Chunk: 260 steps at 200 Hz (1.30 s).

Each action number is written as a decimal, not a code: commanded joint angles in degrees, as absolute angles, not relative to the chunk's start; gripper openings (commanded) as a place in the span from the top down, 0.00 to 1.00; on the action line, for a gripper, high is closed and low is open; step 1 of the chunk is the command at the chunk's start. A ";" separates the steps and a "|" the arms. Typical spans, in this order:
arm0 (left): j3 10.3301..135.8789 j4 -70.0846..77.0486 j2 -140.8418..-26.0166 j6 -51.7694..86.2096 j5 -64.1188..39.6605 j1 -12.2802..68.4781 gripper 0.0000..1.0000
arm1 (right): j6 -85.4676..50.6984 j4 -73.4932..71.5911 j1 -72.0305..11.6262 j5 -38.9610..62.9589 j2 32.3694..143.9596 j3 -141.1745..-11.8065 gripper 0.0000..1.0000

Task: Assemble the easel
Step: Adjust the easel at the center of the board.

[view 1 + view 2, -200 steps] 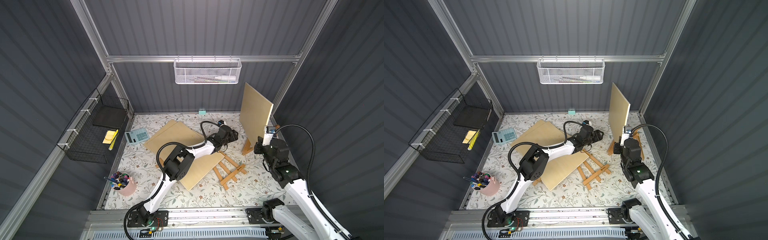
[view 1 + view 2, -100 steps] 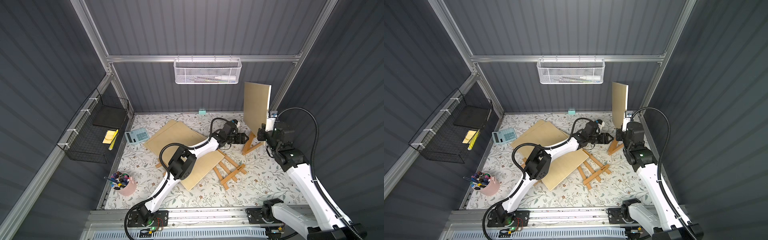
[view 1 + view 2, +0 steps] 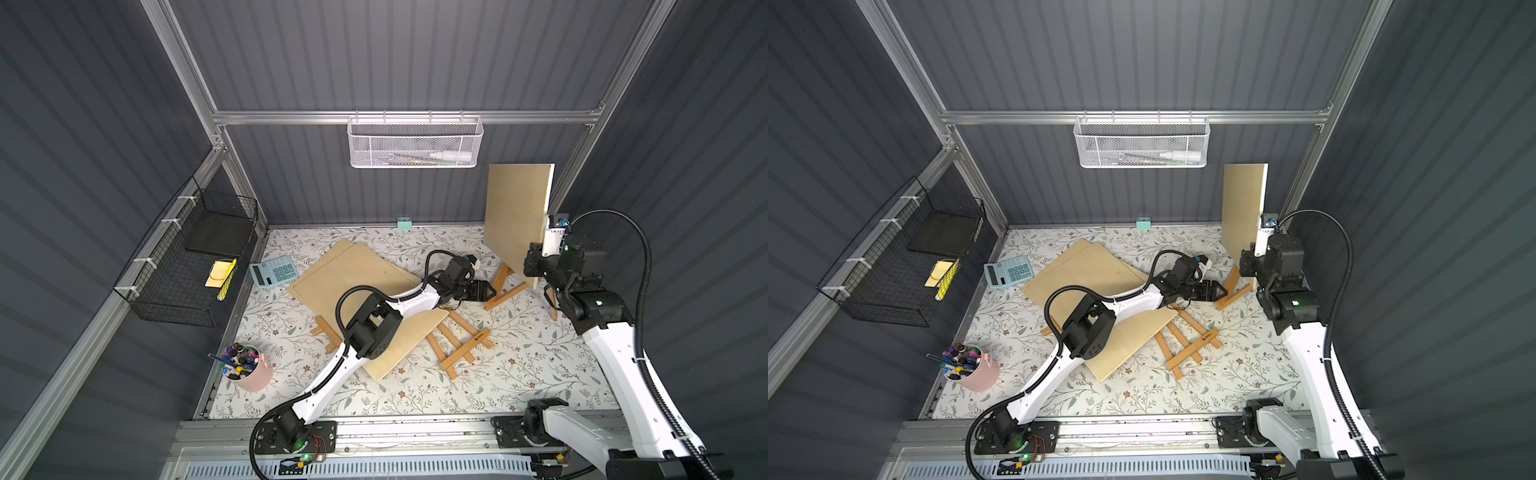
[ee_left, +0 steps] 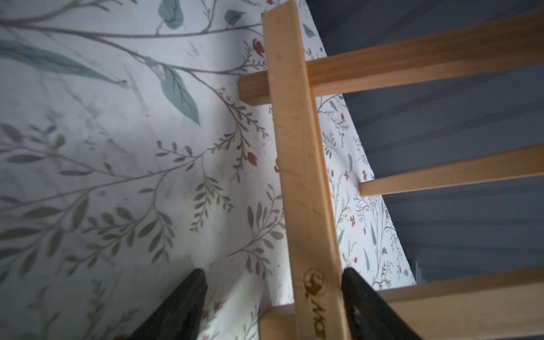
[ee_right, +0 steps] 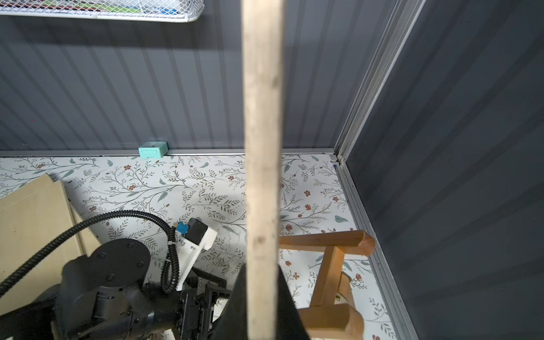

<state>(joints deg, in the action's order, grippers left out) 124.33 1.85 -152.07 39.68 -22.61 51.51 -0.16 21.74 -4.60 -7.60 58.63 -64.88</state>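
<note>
In both top views the floral-print tabletop (image 3: 519, 374) is strewn with parts. Near its back right corner a small wooden easel (image 3: 505, 286) stands on its legs. The right gripper (image 3: 535, 266) is clamped on one edge, low down, of a pale wooden board (image 3: 517, 216), holding it upright over that easel. I cannot tell whether the board's bottom touches the easel. The left arm stretches across the middle. The left gripper (image 3: 484, 289) sits low at the easel's front with its jaws spread apart. A second easel (image 3: 457, 345) lies flat nearer the front, partly under overlapping flat boards (image 3: 353, 278). A teal calculator (image 3: 274, 271) and a pink cup of markers (image 3: 249, 370) sit along the left side.

In the left wrist view the easel's front bar (image 4: 303, 176), branded with a burnt-in logo, runs between the two black fingers (image 4: 179, 303). One finger is just beside the bar and the other stands well off it, so nothing is pinched.

In the right wrist view the board (image 5: 262, 117) shows edge-on, rising from the closed jaws. The easel's top (image 5: 329, 265) is just beside it, toward the corner. A teal box (image 5: 153, 149) rests against the back wall.
</note>
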 commanded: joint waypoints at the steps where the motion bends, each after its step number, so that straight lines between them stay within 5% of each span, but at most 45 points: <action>1: 125.99 5.46 -153.56 42.39 -24.46 52.05 0.26 | -2.08 14.28 -3.78 -8.31 58.02 -68.21 1.00; 36: 125.33 11.61 -155.33 48.79 -25.40 52.33 0.41 | -2.33 15.11 -3.78 -7.63 57.48 -68.01 1.00; 67: 124.65 12.74 -155.47 51.40 -23.68 52.40 0.77 | -2.60 15.67 -3.78 -6.97 56.96 -68.03 1.00; 97: 121.22 9.78 -152.29 52.03 -16.54 52.43 1.00 | -1.55 16.14 -3.79 -6.61 57.13 -68.25 1.00; 171: 105.95 4.80 -141.53 65.11 1.11 52.53 1.00 | 0.27 13.94 -3.87 -6.30 57.98 -68.01 1.00; 260: 106.78 13.24 -147.76 92.41 15.65 55.38 1.00 | -3.96 12.15 -6.76 -4.32 56.31 -62.03 1.00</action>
